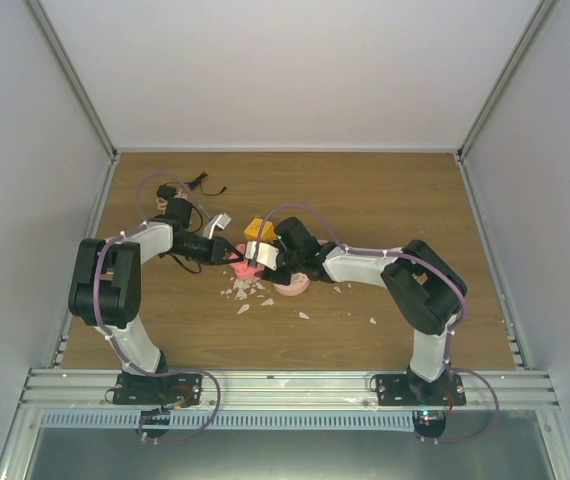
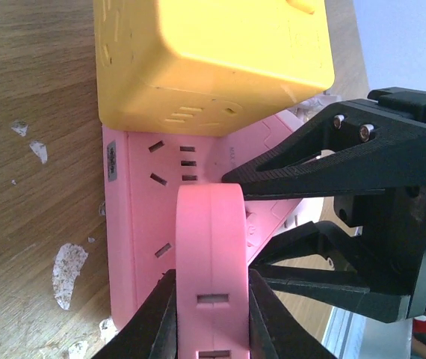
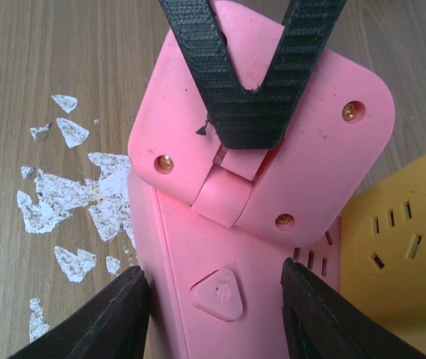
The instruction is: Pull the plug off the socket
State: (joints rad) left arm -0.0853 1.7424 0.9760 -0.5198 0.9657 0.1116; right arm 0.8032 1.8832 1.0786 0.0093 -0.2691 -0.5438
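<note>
Wooden table [image 3: 63, 45]: one socket [image 3: 310, 149], one pink plug [image 3: 176, 247], one yellow cube [image 3: 392, 239].

Looking like a robotics lab cell: plain white panels [image 1: 295, 70] are enclosing a wood-grain table [image 1: 385, 190] on three sides. An aluminium rail [image 1: 285, 385] is running along its near edge, holding the left arm base [image 1: 160, 388] and right arm base [image 1: 415, 388].

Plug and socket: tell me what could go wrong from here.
1. The left gripper pinches the plug by its smooth flat faces; it may slip off on the pull.
2. The right gripper straddles the socket, but how firmly is unclear; a loose socket could follow the plug.
3. The yellow cube sits against the same socket; a jerk might knock it loose.
</note>
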